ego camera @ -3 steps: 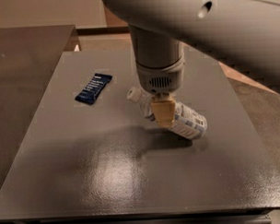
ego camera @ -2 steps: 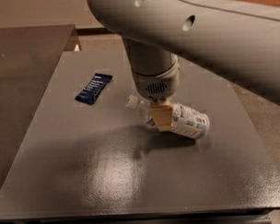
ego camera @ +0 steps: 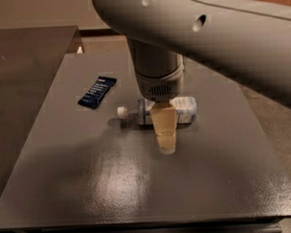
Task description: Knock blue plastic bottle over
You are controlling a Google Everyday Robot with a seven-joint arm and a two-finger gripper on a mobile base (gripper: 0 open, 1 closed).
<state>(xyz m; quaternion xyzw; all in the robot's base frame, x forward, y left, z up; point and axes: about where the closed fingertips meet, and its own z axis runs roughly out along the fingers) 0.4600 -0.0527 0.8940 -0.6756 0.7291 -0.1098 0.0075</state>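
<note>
One blue plastic bottle [ego camera: 183,110] only, lying on its side mid-counter [ego camera: 138,190], cap pointing left toward the dark blue snack wrapper [ego camera: 97,92] but well apart from it. Looks knocked over already. Gripper [ego camera: 166,145] low, just in front of the bottle's middle; cannot tell how far open, but not holding anything. Risks from here: clipping the round bottle while lifting away and rolling it toward an edge; scraping the counter if lowered.

Bottle [ego camera: 182,109] now crosswise, end effector [ego camera: 166,145] forward
</note>
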